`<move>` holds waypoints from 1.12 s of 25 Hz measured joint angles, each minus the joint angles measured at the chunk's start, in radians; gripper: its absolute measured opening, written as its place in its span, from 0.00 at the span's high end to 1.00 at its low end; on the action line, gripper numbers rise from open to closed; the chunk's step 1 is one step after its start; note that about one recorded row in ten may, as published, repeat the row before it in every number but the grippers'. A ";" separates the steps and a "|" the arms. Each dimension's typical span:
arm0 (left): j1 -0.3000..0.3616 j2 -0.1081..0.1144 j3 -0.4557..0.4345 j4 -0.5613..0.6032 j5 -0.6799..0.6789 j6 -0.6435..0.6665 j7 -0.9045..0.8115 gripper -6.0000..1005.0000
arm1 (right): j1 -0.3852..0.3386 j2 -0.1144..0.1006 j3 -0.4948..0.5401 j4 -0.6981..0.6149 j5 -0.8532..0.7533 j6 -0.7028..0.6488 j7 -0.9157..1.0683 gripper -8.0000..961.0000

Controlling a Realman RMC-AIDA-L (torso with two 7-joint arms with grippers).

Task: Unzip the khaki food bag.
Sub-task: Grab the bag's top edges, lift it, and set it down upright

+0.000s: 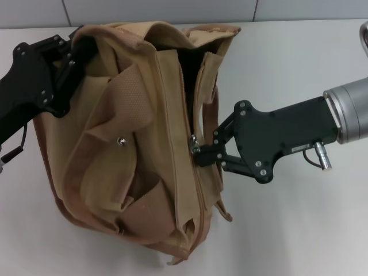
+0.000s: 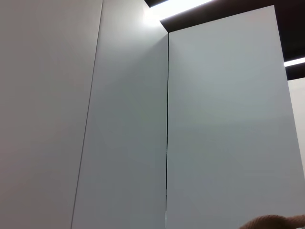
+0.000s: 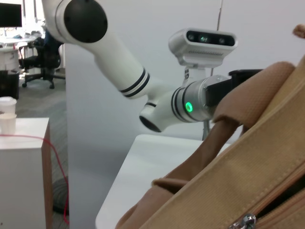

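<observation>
Right gripper (image 1: 197,154) was clenched on the zipper pull (image 1: 194,141); left gripper (image 1: 73,54) grasped the khaki food bag (image 1: 115,161) corner.

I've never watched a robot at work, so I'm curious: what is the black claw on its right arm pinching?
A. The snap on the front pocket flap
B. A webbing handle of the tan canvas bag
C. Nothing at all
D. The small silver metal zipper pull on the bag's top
D: the right gripper is closed on the silver metal zipper pull partway along the tan canvas bag's top zipper.
</observation>
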 joint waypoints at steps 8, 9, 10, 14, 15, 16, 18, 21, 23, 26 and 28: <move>-0.003 0.000 0.000 -0.010 -0.002 0.002 -0.003 0.92 | -0.029 0.000 -0.029 -0.035 -0.014 -0.002 -0.008 0.98; -0.005 0.000 -0.001 -0.013 -0.003 0.002 -0.003 0.92 | -0.032 -0.001 -0.037 -0.036 -0.015 -0.002 -0.010 0.98; -0.007 0.000 -0.001 -0.016 -0.003 0.002 -0.004 0.92 | -0.032 -0.001 -0.037 -0.036 -0.015 -0.002 -0.010 0.98; -0.012 0.000 -0.007 -0.019 -0.006 -0.004 -0.005 0.92 | -0.038 -0.002 -0.049 -0.037 -0.031 -0.002 -0.012 0.98; -0.012 0.000 -0.007 -0.019 -0.006 -0.004 -0.005 0.92 | -0.038 -0.002 -0.049 -0.037 -0.031 -0.002 -0.012 0.98; -0.013 0.000 -0.008 -0.021 -0.008 -0.005 -0.006 0.92 | -0.038 -0.003 -0.049 -0.037 -0.039 -0.004 -0.013 0.98; -0.016 0.000 -0.010 -0.024 -0.010 -0.006 -0.006 0.92 | -0.038 -0.003 -0.049 -0.038 -0.055 -0.014 -0.013 0.98; -0.018 0.000 -0.011 -0.026 -0.017 -0.009 -0.006 0.92 | -0.038 -0.003 -0.049 -0.039 -0.063 -0.027 -0.013 0.98; -0.018 0.000 -0.011 -0.026 -0.023 -0.009 -0.007 0.92 | -0.038 -0.002 -0.049 -0.039 -0.063 -0.035 -0.015 0.98; -0.019 0.000 -0.011 -0.028 -0.035 -0.011 -0.009 0.92 | -0.039 -0.002 -0.049 -0.040 -0.064 -0.048 -0.024 0.98; -0.019 0.000 -0.011 -0.028 -0.038 -0.012 -0.009 0.92 | -0.041 -0.002 -0.049 -0.040 -0.070 -0.051 -0.027 0.98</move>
